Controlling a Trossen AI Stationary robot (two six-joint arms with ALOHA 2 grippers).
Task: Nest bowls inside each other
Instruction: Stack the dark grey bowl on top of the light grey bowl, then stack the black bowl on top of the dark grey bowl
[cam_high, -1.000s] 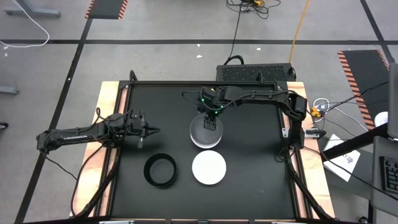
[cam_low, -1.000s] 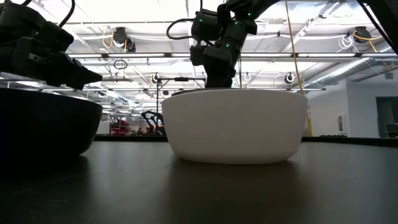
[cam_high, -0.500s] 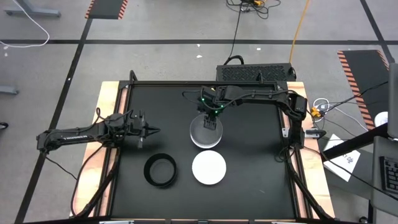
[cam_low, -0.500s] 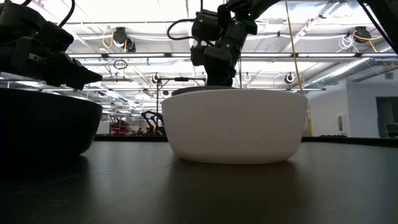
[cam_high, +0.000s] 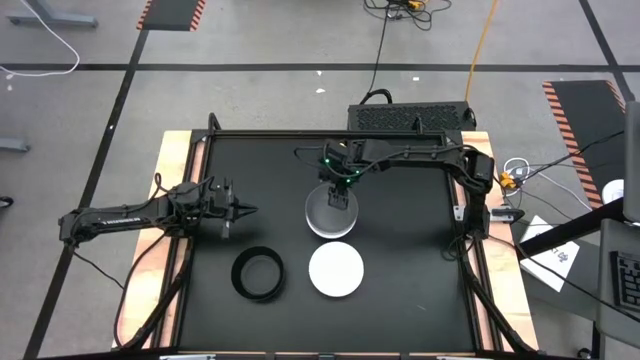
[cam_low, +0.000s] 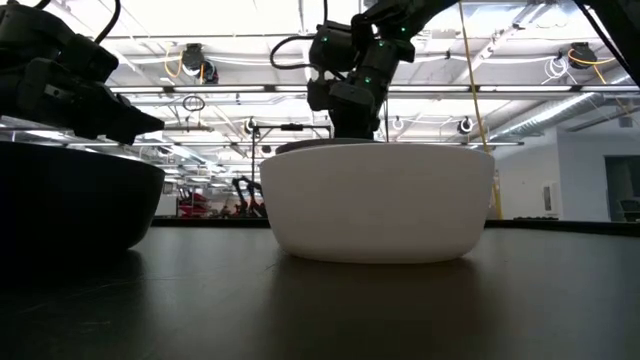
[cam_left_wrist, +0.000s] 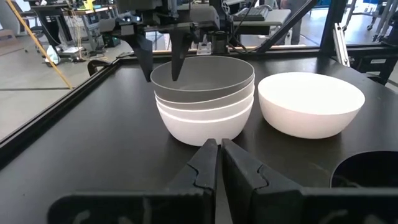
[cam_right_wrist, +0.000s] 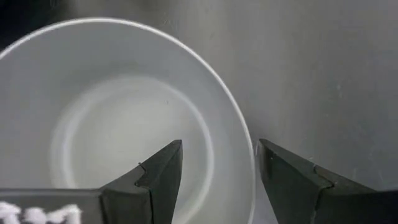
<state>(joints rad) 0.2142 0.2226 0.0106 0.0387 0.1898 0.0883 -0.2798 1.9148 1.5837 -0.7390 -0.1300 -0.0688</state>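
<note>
Right hand hangs open over our grey-topped stack at centre; white bowl and black bowl remain.

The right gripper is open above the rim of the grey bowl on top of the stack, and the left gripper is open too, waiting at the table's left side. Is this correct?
Not quite: the left gripper is shut, its fingers pressed together in the left wrist view. The rest holds: the right gripper is open astride the grey bowl's rim.

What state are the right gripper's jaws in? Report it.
Open. The right gripper hangs over the grey bowl atop the stack, its jaws apart on either side of the rim, one inside and one outside.
</note>
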